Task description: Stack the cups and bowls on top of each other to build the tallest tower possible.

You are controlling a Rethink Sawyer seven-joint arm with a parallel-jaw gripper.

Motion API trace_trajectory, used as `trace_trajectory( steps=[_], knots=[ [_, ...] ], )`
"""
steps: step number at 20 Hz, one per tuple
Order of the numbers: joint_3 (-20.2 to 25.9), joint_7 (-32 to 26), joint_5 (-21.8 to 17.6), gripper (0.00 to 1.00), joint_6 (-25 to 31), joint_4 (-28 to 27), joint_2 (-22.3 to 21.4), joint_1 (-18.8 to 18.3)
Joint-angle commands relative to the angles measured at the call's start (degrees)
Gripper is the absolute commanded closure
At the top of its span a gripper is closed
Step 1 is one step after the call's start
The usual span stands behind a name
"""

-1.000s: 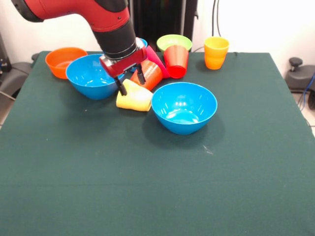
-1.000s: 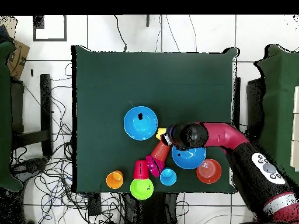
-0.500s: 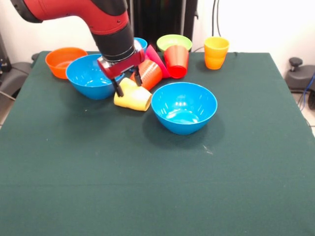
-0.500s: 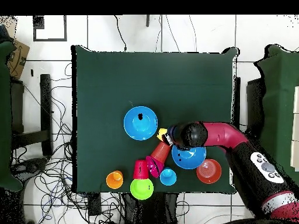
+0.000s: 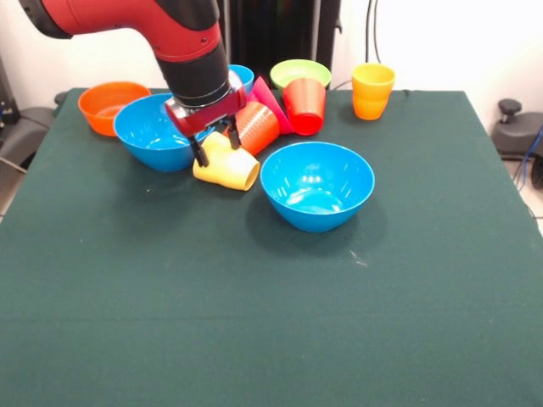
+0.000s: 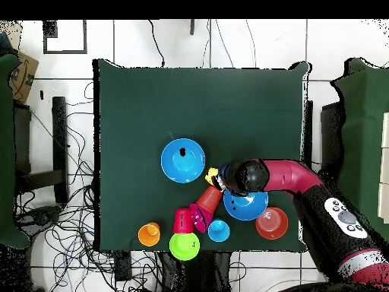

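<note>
The pincer (image 5: 214, 146) hung over the pale yellow cup (image 5: 226, 163), which lay on its side on the green bench (image 5: 271, 314) with its mouth turned toward the near blue bowl (image 5: 317, 185). One dark finger (image 5: 200, 153) stood at the cup's closed end and the other at its upper side, so the pincer was spread astride the cup; whether the fingers actually pressed on it could not be made out. In the overhead view the arm's wrist covered nearly all of that cup, leaving only a yellow sliver (image 6: 210, 176).

The second blue bowl (image 5: 155, 131) sat just behind the pincer, its right rim hidden by the arm. The orange bowl (image 5: 109, 105) stood beyond it near the bench's far corner. The orange cup (image 5: 256, 127) lay tipped over, close beside the yellow cup, partly covered by the pincer's red body. Behind it a pink-red bowl (image 5: 270, 100) showed only as a tilted edge, and the light blue cup (image 5: 243, 76) peeked out past the arm, mostly concealed. The red cup (image 5: 304, 106) lay on its side in front of the lime-green bowl (image 5: 300, 73), masking that bowl's lower part. The yellow-orange cup (image 5: 372, 91) stood upright, apart from the rest, near the far edge. Nothing was piled on anything else.
</note>
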Motion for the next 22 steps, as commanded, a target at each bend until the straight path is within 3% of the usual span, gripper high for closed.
trace_trajectory(
  steps=[1,22],
  knots=[
    [-4.0,0.3,-5.2,0.0,0.4,-4.3,2.3,2.8],
    [-5.7,-2.4,-4.2,0.0,4.2,-4.0,-3.2,4.3]
  ],
)
